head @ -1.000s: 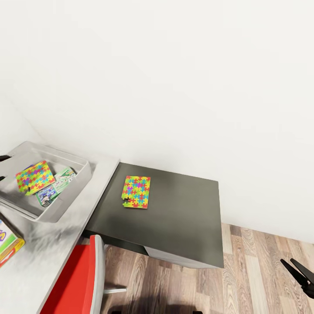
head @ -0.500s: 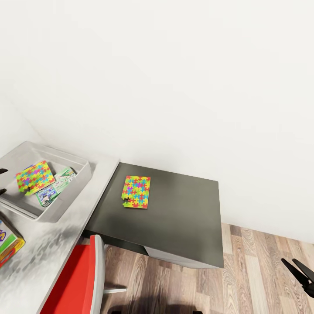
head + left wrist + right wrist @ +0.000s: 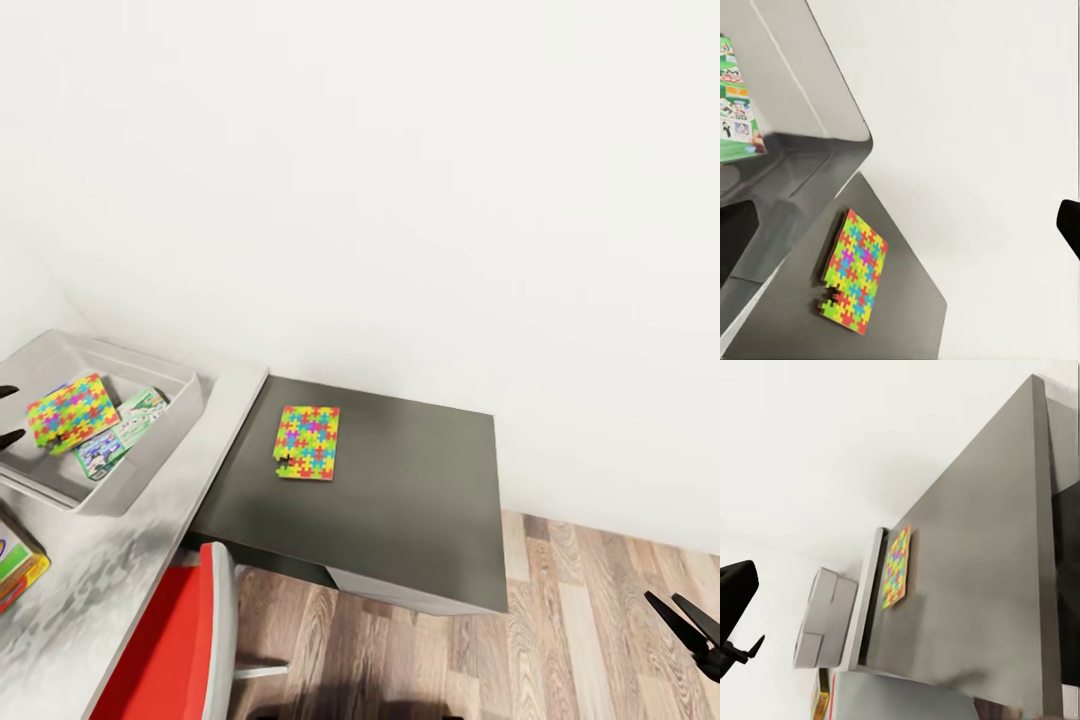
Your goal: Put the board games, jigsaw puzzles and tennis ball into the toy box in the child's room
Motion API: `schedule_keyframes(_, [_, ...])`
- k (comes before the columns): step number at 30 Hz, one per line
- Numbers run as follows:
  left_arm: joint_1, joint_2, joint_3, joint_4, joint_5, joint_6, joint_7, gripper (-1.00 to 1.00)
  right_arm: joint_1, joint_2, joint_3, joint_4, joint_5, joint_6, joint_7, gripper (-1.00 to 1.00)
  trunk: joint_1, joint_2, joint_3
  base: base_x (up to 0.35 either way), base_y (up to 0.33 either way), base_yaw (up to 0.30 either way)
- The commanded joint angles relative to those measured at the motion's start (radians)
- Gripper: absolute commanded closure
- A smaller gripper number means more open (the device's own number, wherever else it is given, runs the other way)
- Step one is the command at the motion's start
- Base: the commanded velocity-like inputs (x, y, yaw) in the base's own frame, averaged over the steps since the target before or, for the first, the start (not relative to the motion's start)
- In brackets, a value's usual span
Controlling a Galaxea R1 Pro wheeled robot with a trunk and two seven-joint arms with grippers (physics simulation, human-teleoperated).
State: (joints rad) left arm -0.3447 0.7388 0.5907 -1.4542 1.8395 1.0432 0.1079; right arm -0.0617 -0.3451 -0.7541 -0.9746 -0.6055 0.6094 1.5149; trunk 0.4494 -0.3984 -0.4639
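Head view: one jigsaw puzzle [image 3: 308, 442] on dark cabinet top [image 3: 420, 500]; one more [image 3: 68, 412] in toy box [image 3: 150, 472] with two board games [image 3: 120, 435]. Right gripper [image 3: 690, 620] fingers apart; left gripper [image 3: 8, 415] spread, empty.

A light grey toy box [image 3: 185, 400] sat on the pale table [image 3: 150, 520], holding a jigsaw puzzle [image 3: 72, 411] tilted over a green-white board game [image 3: 135, 418] and a blue one [image 3: 97, 456]. A second jigsaw puzzle [image 3: 307, 442] lay flat on the dark cabinet top [image 3: 420, 500], well apart from the box. An orange-yellow board game [image 3: 15, 570] rested near a red chair [image 3: 165, 650]. The left gripper [image 3: 6, 415] showed at the box's edge, fingers apart; the right gripper [image 3: 685, 620] hung spread over the wooden floor [image 3: 580, 640].
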Motion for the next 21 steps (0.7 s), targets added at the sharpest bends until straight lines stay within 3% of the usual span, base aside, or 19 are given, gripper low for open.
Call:
schedule_keyframes(1, [0.0,0.0,0.001,-0.001,0.01,0.004,0.01,-1.0,0.0,0.0,0.0,0.0,-0.001,0.01,0.003,-1.0,0.001,-0.002,0.0,0.0,0.0,-0.163])
schedule_keyframes(7, [0.001,0.002,0.002,-0.009,0.01,0.004,0.008,-1.0,0.0,0.0,0.0,0.0,0.0,0.009,0.005,-1.0,0.001,-0.002,0.008,0.0,0.0,-0.177])
schedule_keyframes(14, [0.005,0.039,-0.001,-0.012,0.012,0.004,0.008,-1.0,0.0,0.002,0.001,0.001,0.0,0.008,0.005,-1.0,0.001,-0.002,0.019,0.0,0.0,-0.186])
schedule_keyframes(21, [0.018,0.051,-0.003,-0.014,0.012,0.004,0.007,-1.0,0.0,0.004,0.001,0.001,0.001,0.007,0.005,-1.0,0.001,-0.002,0.029,0.0,0.0,-0.187])
